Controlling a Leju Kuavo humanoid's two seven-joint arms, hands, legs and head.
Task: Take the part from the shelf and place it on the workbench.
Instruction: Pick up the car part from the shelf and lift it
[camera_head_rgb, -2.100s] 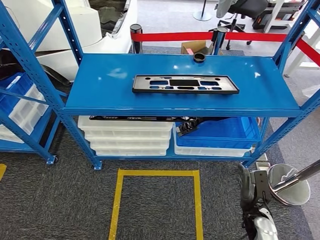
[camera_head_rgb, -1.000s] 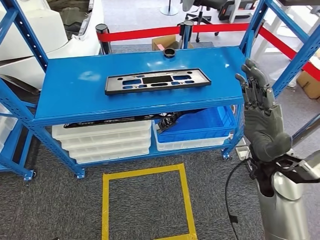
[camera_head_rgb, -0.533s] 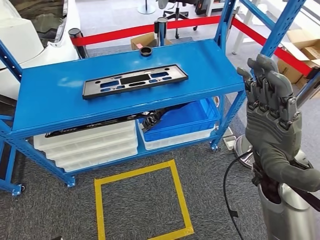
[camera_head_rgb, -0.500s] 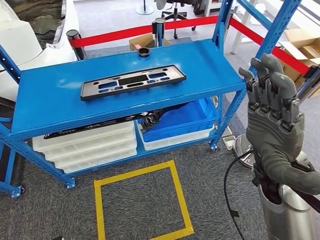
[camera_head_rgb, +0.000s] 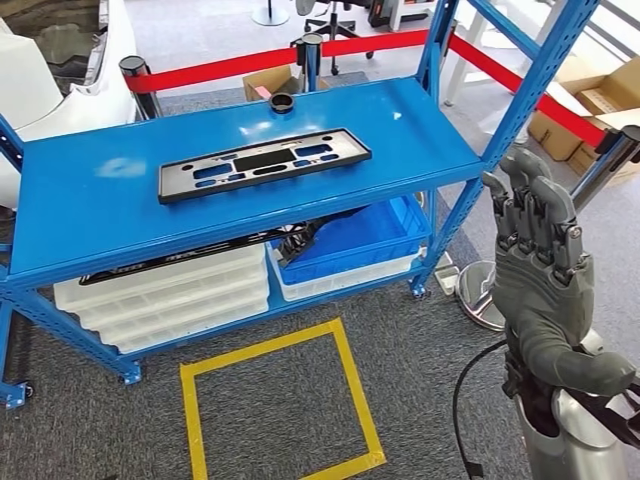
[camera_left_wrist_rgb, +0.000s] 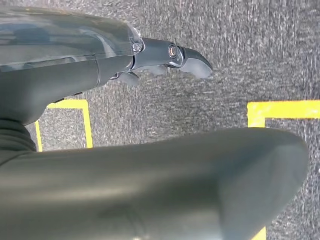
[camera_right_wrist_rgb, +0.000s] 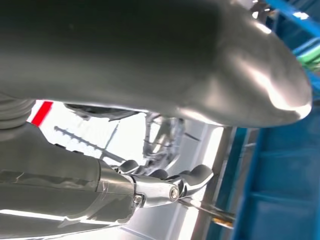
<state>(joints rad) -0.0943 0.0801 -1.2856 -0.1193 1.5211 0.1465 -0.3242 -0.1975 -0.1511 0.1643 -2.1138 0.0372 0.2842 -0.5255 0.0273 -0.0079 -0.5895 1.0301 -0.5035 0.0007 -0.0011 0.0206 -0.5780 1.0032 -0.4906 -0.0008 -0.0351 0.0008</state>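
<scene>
- The part, a long flat black plate w/ cut-out slots (camera_head_rgb: 264, 165), lay flat on the top board of the blue shelf (camera_head_rgb: 90, 215), roughly mid-board, nothing on it and nothing touching it.
- Long axis ran along the shelf's length, i.e. across the robot's front, far end tipped slightly away toward the right upright.
- Small black ring-shaped cup (camera_head_rgb: 281, 102) sat near the back edge, just behind the plate, apart from it.
- Lower tier: white trays (camera_head_rgb: 166, 295) stacked under the plate's left half, blue bin (camera_head_rgb: 355, 245) under the right half.
- Right hand (camera_head_rgb: 540, 275) was raised at the right of the head view, palm side toward cam, fingers upright and loosely apart, holding nothing. It stood outside the shelf's right front post, well apart from the plate; the plate lay ahead and to its left, at about the same height or a bit higher.
- Left hand (camera_left_wrist_rgb: 113, 165) hung low over grey carpet w/ yellow floor tape (camera_left_wrist_rgb: 281, 110); thumb and a finger stuck out w/ nothing between them, so it looked empty and open.
- Judgement: right hand nearer, and nearest the plate's right end. The reach prob. needs to go left and forward over the front edge, so the hand meets a short end or long edge, not the flat face.
</scene>
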